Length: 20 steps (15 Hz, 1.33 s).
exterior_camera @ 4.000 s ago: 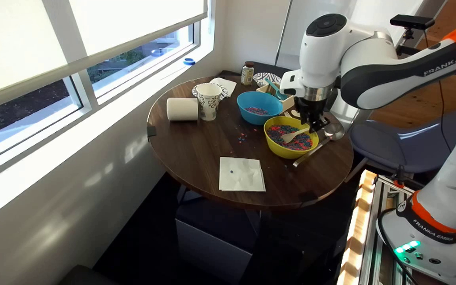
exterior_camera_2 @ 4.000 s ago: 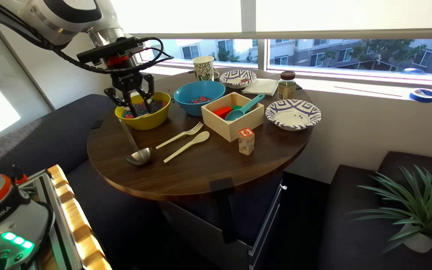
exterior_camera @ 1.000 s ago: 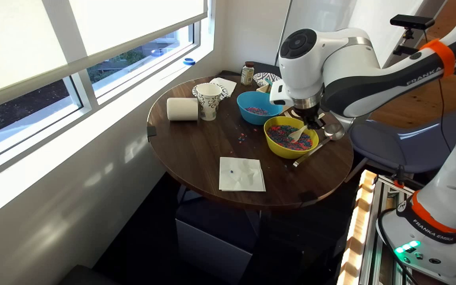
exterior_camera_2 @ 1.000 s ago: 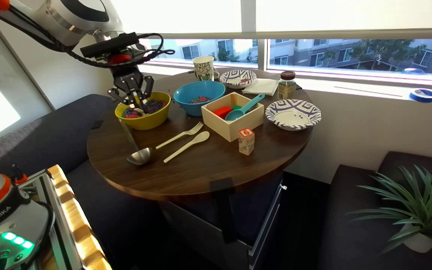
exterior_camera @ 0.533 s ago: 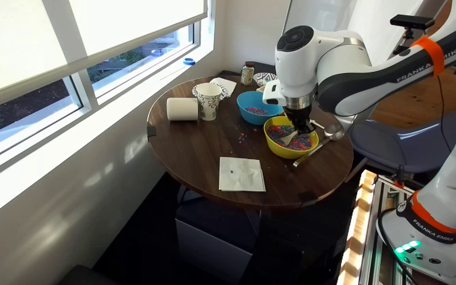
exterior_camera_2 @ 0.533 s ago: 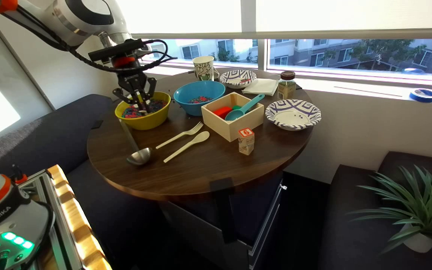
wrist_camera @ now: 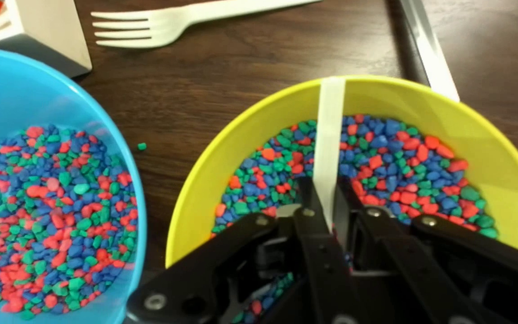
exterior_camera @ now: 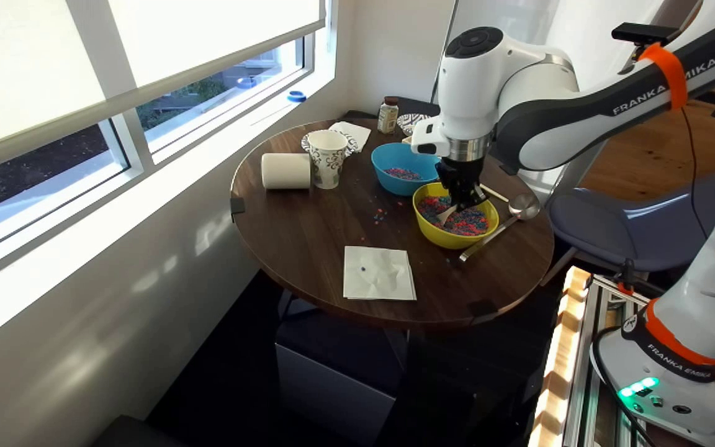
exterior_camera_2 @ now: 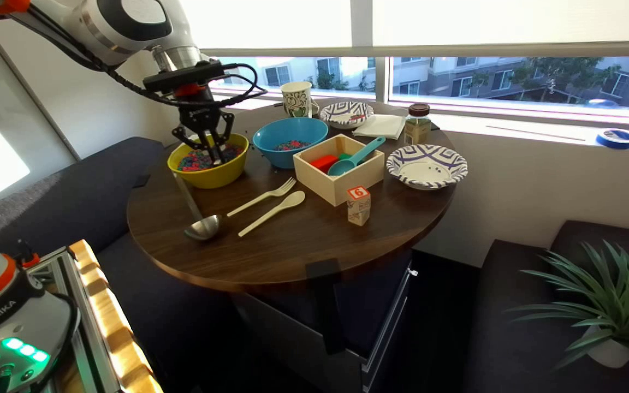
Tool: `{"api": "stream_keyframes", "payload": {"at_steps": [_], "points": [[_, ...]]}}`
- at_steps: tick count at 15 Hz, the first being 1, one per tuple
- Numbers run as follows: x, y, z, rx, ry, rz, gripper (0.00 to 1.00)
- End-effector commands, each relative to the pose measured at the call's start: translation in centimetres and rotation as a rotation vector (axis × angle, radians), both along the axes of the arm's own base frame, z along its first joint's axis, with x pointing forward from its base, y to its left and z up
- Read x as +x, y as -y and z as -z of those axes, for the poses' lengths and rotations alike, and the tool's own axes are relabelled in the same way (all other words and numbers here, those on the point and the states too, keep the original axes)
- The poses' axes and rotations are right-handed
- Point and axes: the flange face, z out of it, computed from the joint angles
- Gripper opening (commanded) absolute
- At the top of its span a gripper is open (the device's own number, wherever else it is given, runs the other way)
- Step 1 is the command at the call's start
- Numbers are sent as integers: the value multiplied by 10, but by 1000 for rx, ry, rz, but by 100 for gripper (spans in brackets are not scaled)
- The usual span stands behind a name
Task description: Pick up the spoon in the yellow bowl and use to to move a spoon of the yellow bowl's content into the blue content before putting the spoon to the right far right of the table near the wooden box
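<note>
1. At the left, your black gripper (wrist_camera: 326, 193) pinches the flat, pale handle of the spoon (wrist_camera: 329, 130), which slants down among the granules (wrist_camera: 403, 175) in the yellow bowl (exterior_camera_2: 212, 180).
2. Near left in an exterior view you have a shiny metal ladle (exterior_camera_2: 203, 227), its long handle running just beside the yellow bowl.
3. Right of the ladle lie a smooth, pale fork (exterior_camera_2: 267, 196) and, just beside it, a round-headed loose spoon (exterior_camera_2: 277, 210).
4. Farther right, on the near side, stands a printed block (exterior_camera_2: 358, 207) with a red 6.
5. Among your containers, the yellow bowl is leftmost: smooth, round, holding pebbly red, blue and green granules.
6. Next, apart from it, your blue bowl (exterior_camera_2: 280, 157) holds the same mix; a few bits lie loose on the table (exterior_camera_2: 287, 256).
7. Right again is the pale, open wooden box (exterior_camera_2: 317, 183), with a red piece (exterior_camera_2: 324, 162), a green piece (exterior_camera_2: 344, 156) and a turquoise scoop (exterior_camera_2: 355, 159) leaning over the rim.
8. Far side: a printed paper cup (exterior_camera_2: 297, 98), then a patterned bowl (exterior_camera_2: 336, 111); farther right, a brown-capped jar (exterior_camera_2: 417, 125) and, nearer, a second patterned bowl (exterior_camera_2: 415, 171).
9. The table is round and dark brown, with visible grain.
10. Around it you see a dark bench (exterior_camera_2: 101, 183) at left, a far window (exterior_camera_2: 456, 82) under a pale blind (exterior_camera_2: 511, 22), a blue tape ring (exterior_camera_2: 616, 140) on the sill (exterior_camera_2: 511, 121), and a spiky plant (exterior_camera_2: 604, 311) near right.
</note>
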Motion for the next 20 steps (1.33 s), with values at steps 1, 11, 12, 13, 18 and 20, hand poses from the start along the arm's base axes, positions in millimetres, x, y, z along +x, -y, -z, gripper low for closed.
{"api": "stream_keyframes", "payload": {"at_steps": [1, 11, 12, 13, 18, 20], "points": [[-7, 15, -3, 82, 8, -61, 3], [-15, 42, -22, 289, 19, -180, 3], [-16, 44, -25, 297, 20, -188, 3], [-17, 46, -27, 305, 21, -195, 3], [-20, 61, -53, 330, 72, -147, 3], [-19, 67, -65, 327, 103, -122, 3]]}}
